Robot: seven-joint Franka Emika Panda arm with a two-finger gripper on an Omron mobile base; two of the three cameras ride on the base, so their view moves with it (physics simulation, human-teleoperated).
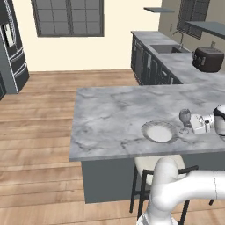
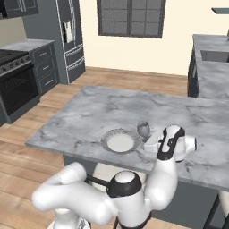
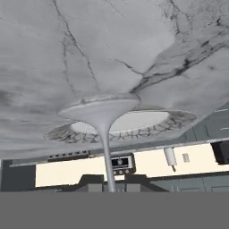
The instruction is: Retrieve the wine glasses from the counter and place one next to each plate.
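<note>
White arm (image 2: 89, 197) fills the foreground of the right base view, reaching up to the marble tabletop (image 1: 114, 118). Gripper (image 1: 196, 123) sits at 3 o'clock of the pale plate (image 1: 159, 131), jaws open around the stem of a wine glass (image 1: 185, 117). Glass stands upright just beside the plate, at its 2 o'clock in the left base view; whether the foot touches the marble I cannot tell. Hand view is rolled upside down: glass foot (image 3: 102, 108) and thin stem up close, plate rim behind it. Stool (image 1: 154, 169) under the tabletop edge. Sink (image 1: 167, 48) and dark toaster (image 1: 208, 59) on the far counter.
</note>
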